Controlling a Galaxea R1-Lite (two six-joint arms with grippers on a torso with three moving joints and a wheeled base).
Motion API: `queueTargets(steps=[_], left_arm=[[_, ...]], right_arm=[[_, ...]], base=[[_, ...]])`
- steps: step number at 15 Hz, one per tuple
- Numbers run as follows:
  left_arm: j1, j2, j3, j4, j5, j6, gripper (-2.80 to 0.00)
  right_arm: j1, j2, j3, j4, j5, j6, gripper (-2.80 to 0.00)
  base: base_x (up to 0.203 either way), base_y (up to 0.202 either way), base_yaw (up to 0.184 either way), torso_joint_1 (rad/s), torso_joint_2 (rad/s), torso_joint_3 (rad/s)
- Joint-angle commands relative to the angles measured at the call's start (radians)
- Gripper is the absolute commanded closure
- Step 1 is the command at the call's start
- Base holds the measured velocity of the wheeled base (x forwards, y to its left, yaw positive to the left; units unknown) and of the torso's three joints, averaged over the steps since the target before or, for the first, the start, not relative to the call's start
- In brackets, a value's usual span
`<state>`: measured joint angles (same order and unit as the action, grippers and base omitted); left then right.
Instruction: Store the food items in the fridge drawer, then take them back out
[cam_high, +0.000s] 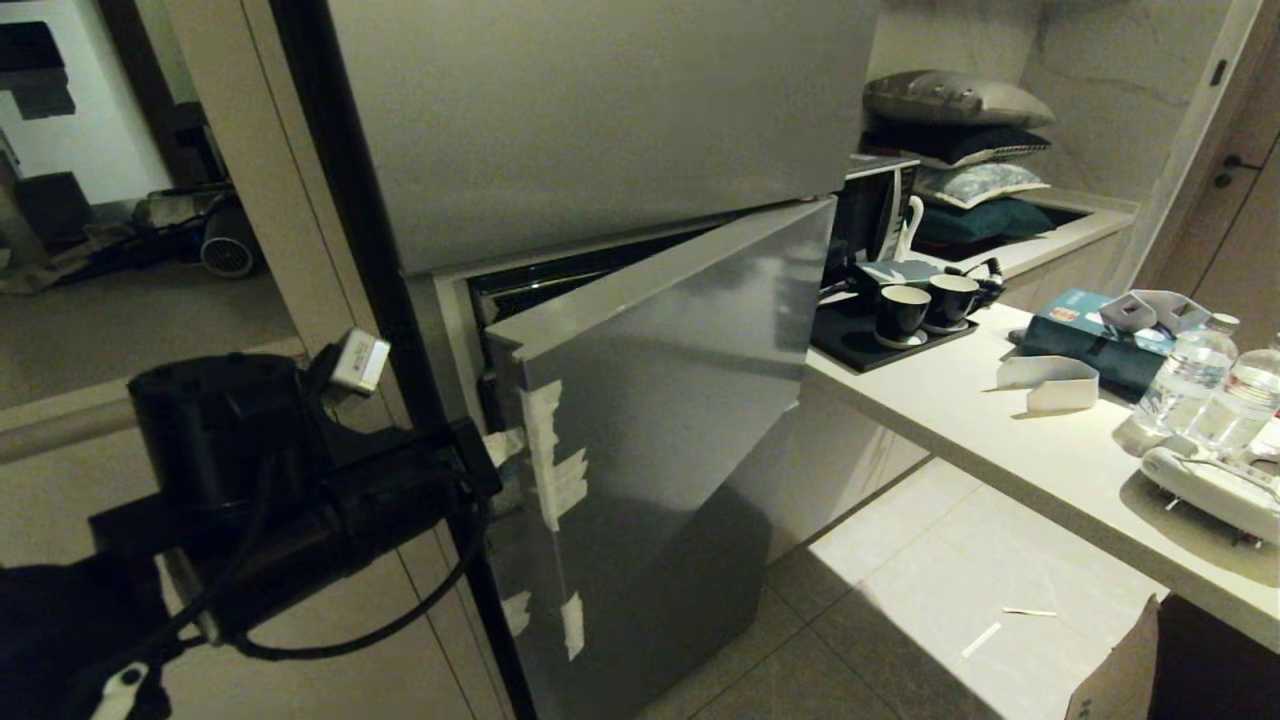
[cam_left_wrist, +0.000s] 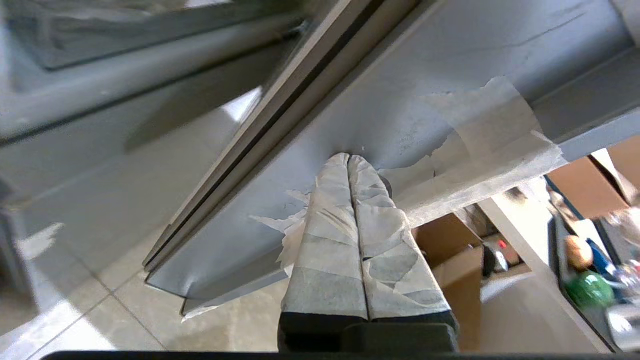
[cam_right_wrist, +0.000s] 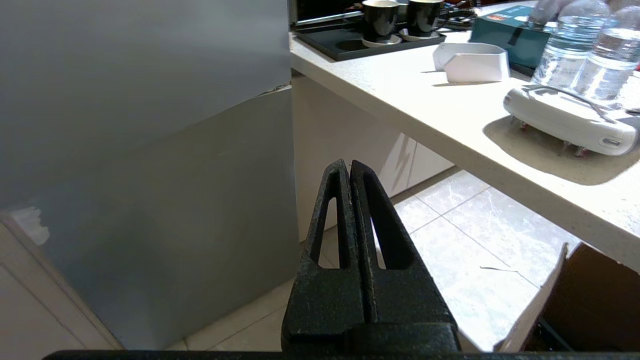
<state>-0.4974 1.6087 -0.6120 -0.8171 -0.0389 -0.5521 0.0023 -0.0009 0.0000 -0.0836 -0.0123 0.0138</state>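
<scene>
— Fruit? Drawer?
— Orange-brown ball (cam_left_wrist: 578, 251) far off on the counter (cam_high: 1050, 450), well apart from the fridge door (cam_high: 680, 400); no drawer visible.
— Hands?
— Left hand (cam_left_wrist: 348, 159), taped fingers (cam_left_wrist: 330, 240) pressed together, tips against the ajar door's edge. Right hand (cam_right_wrist: 349, 167) closed, empty, near the counter.

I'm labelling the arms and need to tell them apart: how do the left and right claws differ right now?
The left claw has fingers wrapped in pale tape; the right claw is bare black. The left claw's tips press against the taped edge of the fridge door, which stands ajar; the right claw touches nothing, hanging over the floor by the counter. Both are shut and empty.
</scene>
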Motion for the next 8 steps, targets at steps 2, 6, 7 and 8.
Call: queueTargets(steps=[2, 6, 7, 8], left_arm=[[-0.028, -0.005, 0.011, -0.035, 0.001, -0.003, 0.0], [-0.033, -0.038, 0.051, -0.039, 0.01, 0.023, 0.0], [-0.032, -0.054, 0.061, -0.039, 0.01, 0.028, 0.0], [-0.033, -0.067, 0.076, -0.039, 0.01, 0.029, 0.0]], right_arm=[[0.0, -0.001, 0.031, -0.001, 0.0, 0.0, 0.0], [0.001, -0.001, 0.031, -0.001, 0.0, 0.0, 0.0], [0.0, -0.001, 0.031, -0.001, 0.0, 0.0, 0.0], [0.0, -0.001, 0.031, -0.001, 0.0, 0.0, 0.0]], base=[[0.0, 0.0, 0.0, 0.0, 0.0, 0.0], [0.0, 0.0, 0.0, 0.0, 0.0, 0.0], [0.0, 0.0, 0.0, 0.0, 0.0, 0.0], [0.0, 0.0, 0.0, 0.0, 0.0, 0.0]])
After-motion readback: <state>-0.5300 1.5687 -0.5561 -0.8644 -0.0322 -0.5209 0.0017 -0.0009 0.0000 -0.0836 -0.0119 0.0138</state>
